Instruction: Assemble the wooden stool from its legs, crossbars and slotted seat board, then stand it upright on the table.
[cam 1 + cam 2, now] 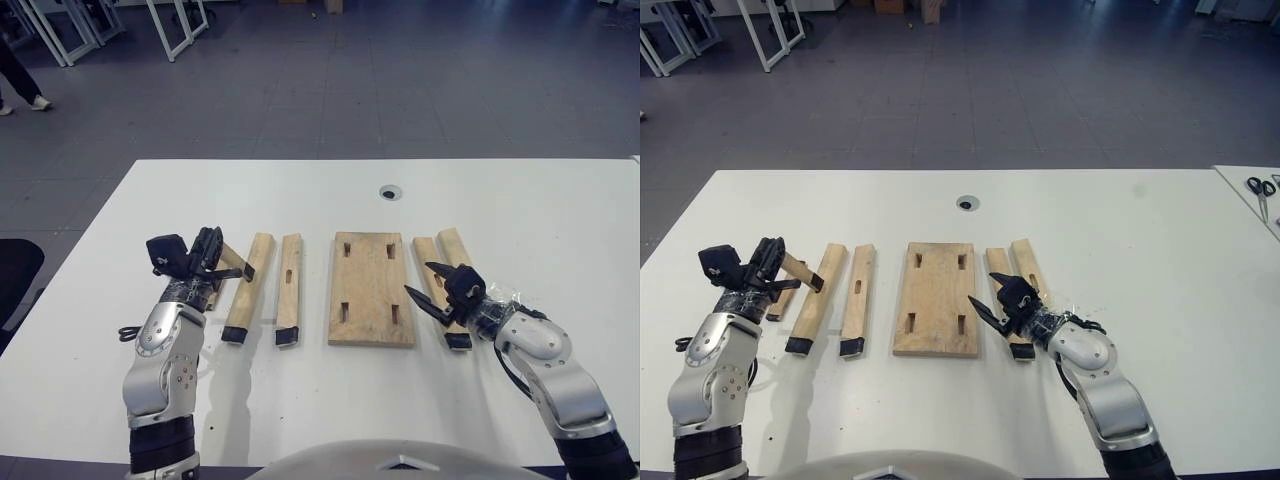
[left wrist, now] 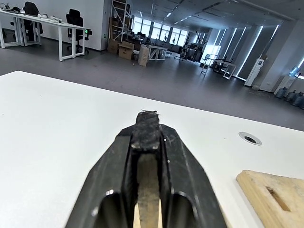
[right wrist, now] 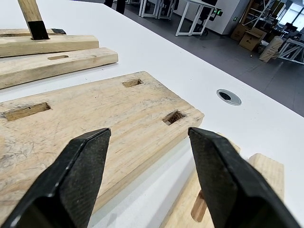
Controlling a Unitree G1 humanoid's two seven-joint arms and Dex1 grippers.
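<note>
On a white table (image 1: 540, 220), a slotted seat board (image 1: 370, 290) lies flat at the centre of the frame; left of it, two legs lie side by side, one (image 1: 290, 285) just beside the board and the other (image 1: 250, 283) further left; two more wooden pieces (image 1: 455, 248) lie close together just right of the board. At left centre, the left gripper (image 1: 213, 253) holds a crossbar (image 1: 236, 263) clamped between its jaws; the bar is tilted, its dark-capped end over the outer leg, though contact cannot be told. At right centre, the right gripper (image 1: 419, 278) hovers low over the right-hand pieces beside the board's edge; its jaws stand wide apart and hold nothing. A round cable hole (image 1: 389, 192) sits in the tabletop above the board.
</note>
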